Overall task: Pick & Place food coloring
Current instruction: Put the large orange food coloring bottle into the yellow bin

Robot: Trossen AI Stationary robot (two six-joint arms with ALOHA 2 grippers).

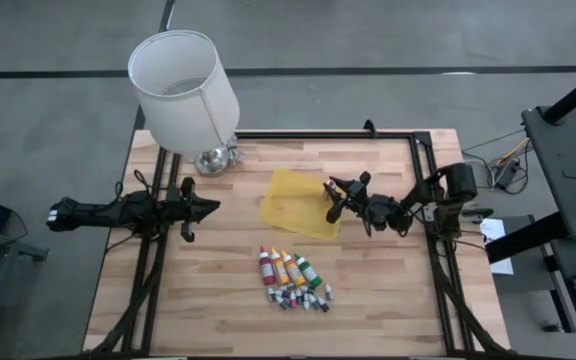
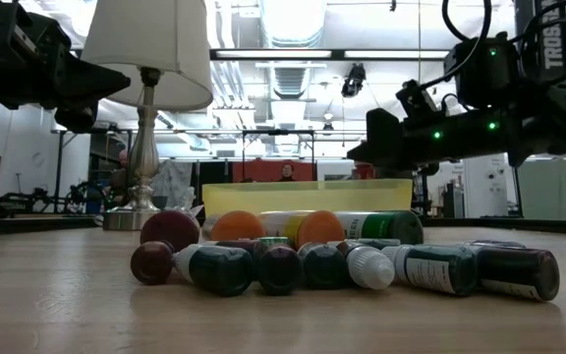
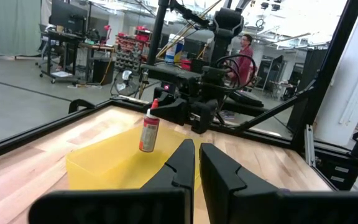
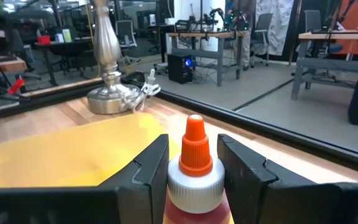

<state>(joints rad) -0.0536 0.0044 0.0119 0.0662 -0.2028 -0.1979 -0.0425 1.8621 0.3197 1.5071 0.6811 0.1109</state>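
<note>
A: Start at the left. What is the left arm doing?

B: It reaches in from the left edge, held well above the table, its left gripper (image 1: 208, 207) pointing toward the middle. The fingers (image 3: 182, 163) are pressed together with nothing between them.

A: And the food colouring near it?

B: The loose group of bottles (image 1: 290, 270) lies on the wood in front of and to the right of that gripper, well apart from it. 4 larger bottles, red, orange, yellow and green, lie side by side on their sides, long axes running roughly from the far edge toward the near edge, slightly fanned. The small vials (image 1: 303, 297) are scattered just beyond their near ends. In the low view their round ends and caps face the camera.

A: The tray?

B: The yellow tray (image 1: 286, 190) sits past the bottles, between the 2 grippers, with the lamp (image 1: 190, 90) toward the far left corner.

A: Now the right arm.

B: It reaches in from the right edge, wrist bent, and the right gripper (image 1: 334, 199) hangs over the tray's right end. Its fingers (image 4: 149, 168) are partly apart, clamped on either side of 1 red bottle (image 3: 149, 132) just below its white collar.

A: Which way does that bottle point?

B: Upright, long axis vertical, orange-red tip (image 4: 196, 144) up, rising between and above the fingertips, body hanging over the tray.
</note>
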